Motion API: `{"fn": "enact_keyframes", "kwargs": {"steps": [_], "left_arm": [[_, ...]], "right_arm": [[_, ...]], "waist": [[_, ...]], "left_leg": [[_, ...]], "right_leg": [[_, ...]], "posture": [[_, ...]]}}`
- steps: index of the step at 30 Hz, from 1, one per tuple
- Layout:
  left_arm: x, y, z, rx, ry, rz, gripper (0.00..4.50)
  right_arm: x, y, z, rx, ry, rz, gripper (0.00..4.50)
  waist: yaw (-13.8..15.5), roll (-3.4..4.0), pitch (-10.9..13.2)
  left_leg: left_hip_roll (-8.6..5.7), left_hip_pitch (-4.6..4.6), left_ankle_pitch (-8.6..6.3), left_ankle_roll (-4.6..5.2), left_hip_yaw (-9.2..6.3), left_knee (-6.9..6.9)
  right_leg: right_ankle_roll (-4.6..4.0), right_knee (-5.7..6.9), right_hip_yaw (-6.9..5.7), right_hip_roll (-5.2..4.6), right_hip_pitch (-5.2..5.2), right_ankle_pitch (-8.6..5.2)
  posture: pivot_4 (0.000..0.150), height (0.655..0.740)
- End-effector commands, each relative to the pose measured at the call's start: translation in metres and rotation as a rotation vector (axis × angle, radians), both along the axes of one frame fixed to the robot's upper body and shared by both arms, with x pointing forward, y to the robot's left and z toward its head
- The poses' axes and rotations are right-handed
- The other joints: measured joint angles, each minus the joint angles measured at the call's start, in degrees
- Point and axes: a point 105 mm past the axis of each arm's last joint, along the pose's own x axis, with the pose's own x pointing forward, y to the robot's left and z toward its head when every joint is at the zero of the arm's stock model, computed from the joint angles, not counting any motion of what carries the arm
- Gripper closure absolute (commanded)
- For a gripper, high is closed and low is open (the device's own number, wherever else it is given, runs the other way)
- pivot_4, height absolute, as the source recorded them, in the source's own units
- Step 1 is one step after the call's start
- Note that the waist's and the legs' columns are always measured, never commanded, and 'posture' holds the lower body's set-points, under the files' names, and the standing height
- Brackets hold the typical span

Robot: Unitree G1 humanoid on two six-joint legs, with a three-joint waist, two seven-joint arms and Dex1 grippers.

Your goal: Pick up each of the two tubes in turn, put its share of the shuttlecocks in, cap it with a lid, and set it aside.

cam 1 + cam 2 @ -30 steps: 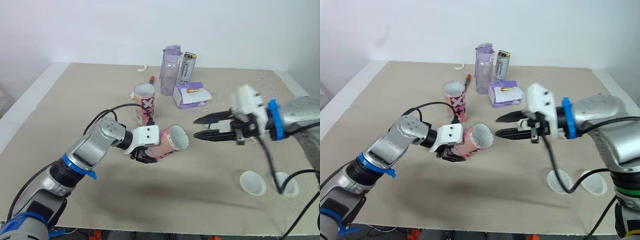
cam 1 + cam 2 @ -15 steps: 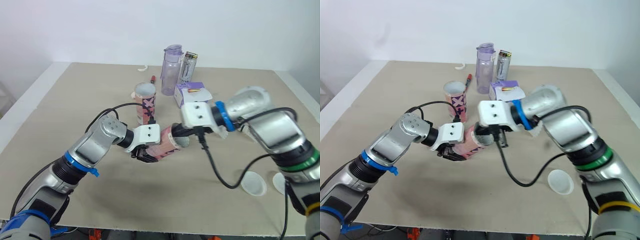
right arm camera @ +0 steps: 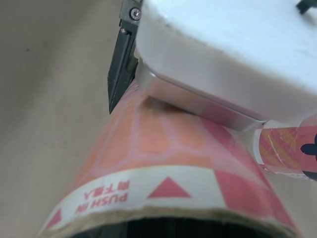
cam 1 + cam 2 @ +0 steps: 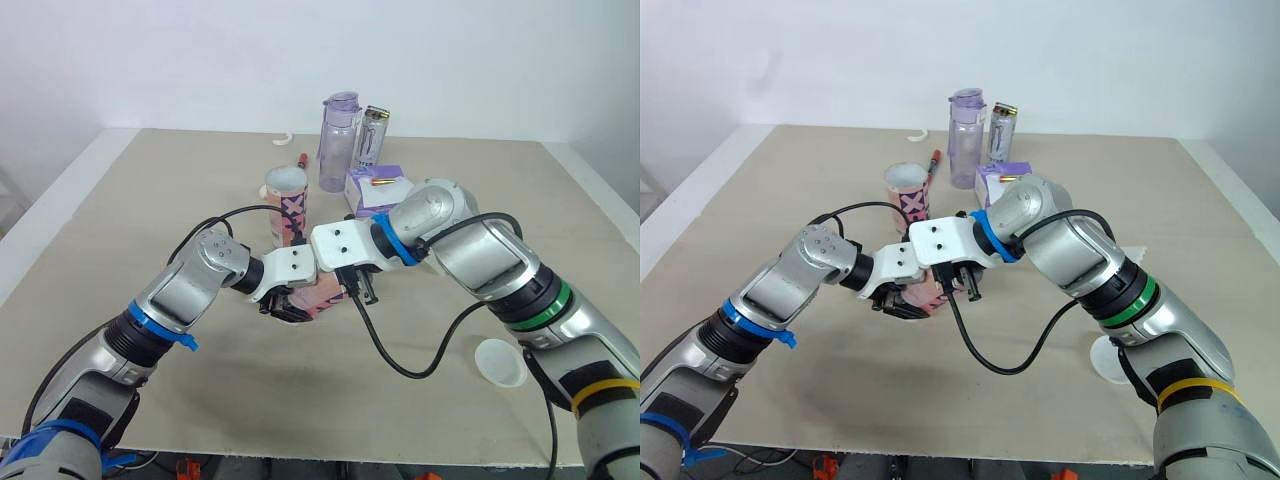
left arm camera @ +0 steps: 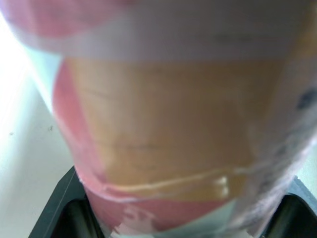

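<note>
1. Nearest, a white lid [image 4: 500, 362] lies on the table [image 4: 120, 230] to the right, close beside the right arm.
2. The left gripper [image 4: 288, 305] is clamped around the middle of the pink tube [image 4: 322, 294] and holds it tipped on its side above the table.
3. The tube looks like light, thin cardboard. It is probably stiff along its length but easily crushed, so a gentle grip around the middle suits it.
4. The right gripper [image 4: 350, 283] sits at the tube's open mouth; whether it is open or closed cannot be told.
5. Beyond, the second tube [image 4: 288, 205] stands upright, with neither gripper on it.
</note>
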Motion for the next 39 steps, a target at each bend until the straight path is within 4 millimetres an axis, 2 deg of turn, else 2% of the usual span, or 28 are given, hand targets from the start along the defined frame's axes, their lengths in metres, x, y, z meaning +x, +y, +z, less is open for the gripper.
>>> {"fn": "enact_keyframes", "kwargs": {"steps": [1,6,10,15,17,22,24,27,32,38,39], "left_arm": [[-0.007,-0.003,-0.013,0.010,0.031,-0.005,1.50],[-0.004,0.005,-0.017,0.011,0.021,0.018,1.50],[0.000,0.010,-0.019,-0.022,0.002,0.045,1.50],[0.001,0.004,-0.014,-0.134,-0.035,0.034,1.50],[-0.001,-0.005,-0.008,-0.246,-0.039,0.023,1.50],[-0.009,-0.029,0.006,-0.561,-0.024,0.018,1.50],[-0.016,-0.038,0.006,-0.653,-0.031,0.001,1.50],[-0.020,-0.045,0.004,-0.732,-0.025,-0.005,1.50],[-0.028,-0.051,-0.011,-0.759,0.005,-0.015,1.50],[-0.036,-0.051,-0.033,-0.686,0.013,-0.053,1.50],[-0.036,-0.051,-0.034,-0.684,0.015,-0.056,1.50]], "right_arm": [[-0.002,-0.003,0.022,0.068,-0.028,0.021,4.37],[-0.006,-0.026,0.050,0.173,0.000,-0.014,4.37],[-0.011,-0.062,0.080,0.320,0.035,-0.105,4.37],[-0.012,-0.100,0.089,0.416,0.050,-0.234,4.37],[-0.014,-0.116,0.088,0.464,0.075,-0.305,4.37],[-0.029,-0.145,0.061,0.464,0.121,-0.443,4.37],[-0.035,-0.157,0.048,0.450,0.133,-0.505,4.37],[-0.040,-0.163,0.039,0.449,0.143,-0.552,4.37],[-0.049,-0.178,0.022,0.422,0.160,-0.634,4.37],[-0.059,-0.206,0.007,0.349,0.193,-0.740,4.37],[-0.061,-0.209,0.005,0.348,0.206,-0.756,4.13]], "waist": [[0.0,0.00,0.0],[0.2,-0.02,0.0],[0.3,-0.06,0.0],[0.3,-0.05,0.0],[0.3,-0.05,0.0],[0.4,-0.10,0.1],[0.2,-0.16,0.2],[0.3,-0.16,0.2],[0.2,-0.15,0.2],[0.3,-0.18,0.2],[0.3,-0.19,0.2]], "left_leg": [[0.00,0.00,0.02,0.00,0.00,0.00],[-0.12,-0.09,0.04,-0.03,0.04,0.00],[-0.19,-0.15,0.02,-0.05,0.02,-0.02],[-0.15,-0.10,0.02,-0.05,0.00,-0.08],[-0.14,-0.10,0.02,-0.04,-0.02,-0.08],[-0.21,-0.27,0.04,-0.03,0.08,-0.06],[-0.28,-0.38,0.01,-0.04,0.09,-0.05],[-0.40,-0.70,-0.11,-0.03,-0.02,-0.08],[-0.52,-0.85,-0.14,-0.06,-0.05,-0.09],[-0.52,-0.65,-0.10,-0.04,-0.04,-0.03],[-0.49,-0.54,-0.10,-0.04,-0.03,-0.03]], "right_leg": [[-0.01,0.00,0.00,0.00,-0.01,0.02],[0.13,-0.02,0.03,-0.20,0.00,-0.07],[0.10,-0.06,0.05,-0.28,0.02,-0.08],[0.11,-0.08,-0.02,-0.28,0.02,-0.13],[0.10,-0.08,-0.08,-0.29,0.04,-0.12],[0.26,-0.18,0.04,-0.68,-0.02,-0.07],[0.29,-0.18,0.09,-0.75,-0.10,-0.04],[0.56,-0.25,-0.08,-0.73,-0.23,-0.03],[0.54,-0.22,-0.02,-0.67,-0.44,-0.02],[0.80,-0.24,-0.09,-0.61,-0.22,-0.10],[0.68,-0.26,-0.10,-0.60,-0.11,-0.20]], "posture": [[0.150,0.7400],[0.150,0.7400],[0.150,0.7400],[0.150,0.7400],[0.150,0.7400],[0.150,0.7400],[0.150,0.7400],[0.150,0.7400],[0.150,0.7400],[0.150,0.7400],[0.150,0.7400]]}}
